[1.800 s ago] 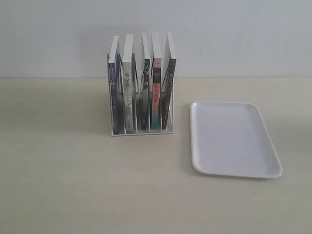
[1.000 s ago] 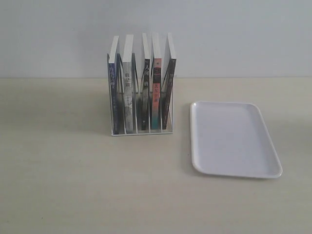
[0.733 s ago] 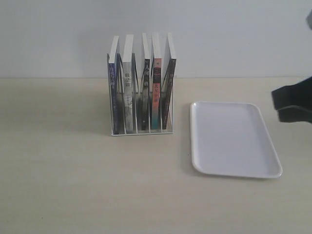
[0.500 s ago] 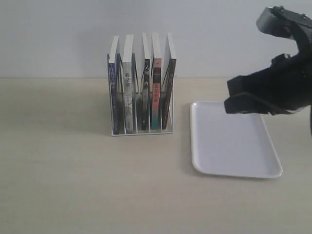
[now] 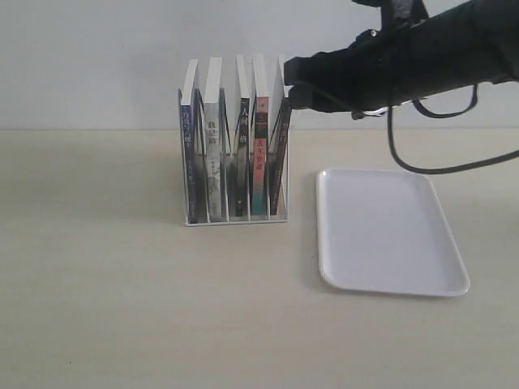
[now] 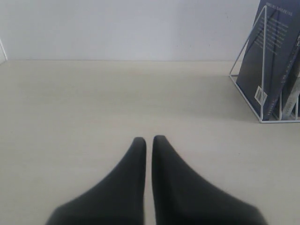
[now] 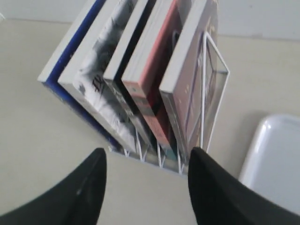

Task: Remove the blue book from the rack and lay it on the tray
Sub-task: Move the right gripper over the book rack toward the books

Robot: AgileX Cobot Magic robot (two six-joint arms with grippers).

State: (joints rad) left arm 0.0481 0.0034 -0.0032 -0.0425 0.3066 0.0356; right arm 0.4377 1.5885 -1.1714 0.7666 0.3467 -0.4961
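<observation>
Tray (image 7: 276,157) partly beyond frame edge

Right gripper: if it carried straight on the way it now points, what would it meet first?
Probably the rightmost book in the rack, near its top edge: the right gripper, fingers open, sits just beside it, though depth is unclear. The blue book stands at the far end.
</observation>
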